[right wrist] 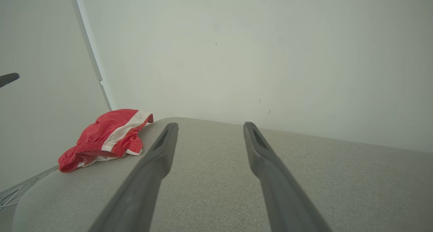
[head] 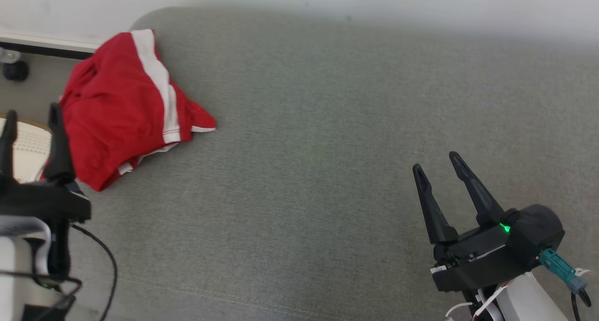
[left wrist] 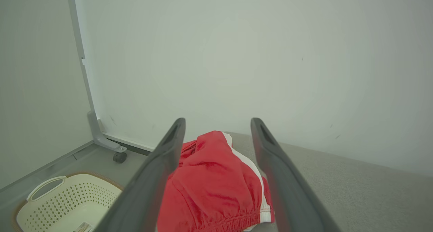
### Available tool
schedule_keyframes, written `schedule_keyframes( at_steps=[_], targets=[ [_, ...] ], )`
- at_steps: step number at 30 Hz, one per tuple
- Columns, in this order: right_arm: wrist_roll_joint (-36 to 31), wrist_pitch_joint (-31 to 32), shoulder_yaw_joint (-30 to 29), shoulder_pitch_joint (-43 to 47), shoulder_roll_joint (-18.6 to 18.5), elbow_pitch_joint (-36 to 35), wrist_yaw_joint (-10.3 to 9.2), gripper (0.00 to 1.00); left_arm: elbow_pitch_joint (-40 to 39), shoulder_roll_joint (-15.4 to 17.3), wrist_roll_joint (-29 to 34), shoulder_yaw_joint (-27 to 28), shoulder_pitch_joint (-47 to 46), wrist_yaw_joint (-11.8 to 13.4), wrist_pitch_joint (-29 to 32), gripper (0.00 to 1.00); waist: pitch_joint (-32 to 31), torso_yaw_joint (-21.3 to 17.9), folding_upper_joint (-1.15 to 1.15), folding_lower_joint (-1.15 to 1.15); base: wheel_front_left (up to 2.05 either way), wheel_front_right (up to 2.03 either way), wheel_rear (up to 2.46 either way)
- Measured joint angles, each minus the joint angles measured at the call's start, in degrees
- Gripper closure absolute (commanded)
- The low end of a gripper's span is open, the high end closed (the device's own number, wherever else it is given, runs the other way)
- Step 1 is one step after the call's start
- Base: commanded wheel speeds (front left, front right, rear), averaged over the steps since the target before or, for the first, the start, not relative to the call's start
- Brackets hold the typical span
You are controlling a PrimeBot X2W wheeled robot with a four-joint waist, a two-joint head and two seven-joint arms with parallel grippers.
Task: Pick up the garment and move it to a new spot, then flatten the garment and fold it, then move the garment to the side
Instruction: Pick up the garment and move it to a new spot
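Red shorts (head: pixel 119 113) lie crumpled on grey upholstery (head: pixel 327 148). The left gripper (head: pixel 32 117) and right gripper (head: pixel 435 163) are wide, empty. The label (left wrist: pixel 83 227) in the basket (left wrist: pixel 44 187) seems illegible

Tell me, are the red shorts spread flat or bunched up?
Bunched up. The red shorts sit in a lumpy, wrinkled heap on the grey surface.

Bright, even light; soft shadows

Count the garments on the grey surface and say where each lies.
1. The red garment with a white stripe lies crumpled at the far left corner of the grey surface, ahead of the left claw. Another piece beneath its folds would be hidden.
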Motion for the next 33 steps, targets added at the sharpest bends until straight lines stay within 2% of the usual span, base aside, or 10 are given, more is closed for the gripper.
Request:
schedule_keyframes(
  at_steps=[8, 12, 18, 22, 33],
  targets=[
    [-0.57, 0.00, 0.19, -3.32, -0.43, -0.12, 0.41, 0.00, 9.53, 3.90, -4.25, 2.60, -8.25, -1.42, 6.88, 0.00, 3.27, -4.09, 0.00, 0.00, 0.00, 0.00, 0.00],
    [-0.82, 0.00, 0.29, -4.73, -0.88, -0.26, 0.42, 0.00, 14.21, 7.11, -4.71, 3.56, -12.40, -1.51, 9.95, 0.00, 4.91, -6.32, 0.00, 0.00, 0.00, 0.00, 0.00],
    [-0.92, 0.00, 0.23, -6.36, -1.32, -0.01, 0.51, 0.00, 21.01, 8.47, -8.28, 5.17, -16.51, -2.01, 14.95, 0.00, 6.98, -9.89, 0.01, 0.01, 0.00, 0.00, 0.00],
    [-0.92, 0.00, 0.22, -6.86, -1.31, 0.09, 0.75, 0.00, 25.24, 10.54, -9.70, 5.65, -17.95, -2.44, 18.14, 0.00, 8.12, -12.15, 0.01, 0.00, 0.00, 0.00, 0.00],
    [-0.89, 0.00, -0.57, -7.47, -1.47, 0.83, 0.91, 0.00, 33.79, 10.44, -10.40, 3.41, -19.99, -2.52, 26.71, 0.00, 10.43, -15.98, 0.01, 0.00, 0.00, 0.00, 0.00]
  ],
)
